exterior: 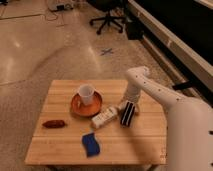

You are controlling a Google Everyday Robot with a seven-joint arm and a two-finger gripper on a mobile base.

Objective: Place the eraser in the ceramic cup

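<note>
The eraser (128,114), a black block with white lengthwise stripes, lies on the wooden table (60,145) at its right side. My gripper (129,103) hangs at the end of the white arm, directly above the eraser's far end. The ceramic cup (86,94), small and white, stands upright on an orange-brown saucer (76,107) to the left of the gripper. The cup is apart from the eraser.
A white bottle (105,119) lies on its side between saucer and eraser. A blue sponge (90,144) sits near the front edge. A reddish-brown object (54,123) lies at the left. An office chair (108,19) stands on the floor behind.
</note>
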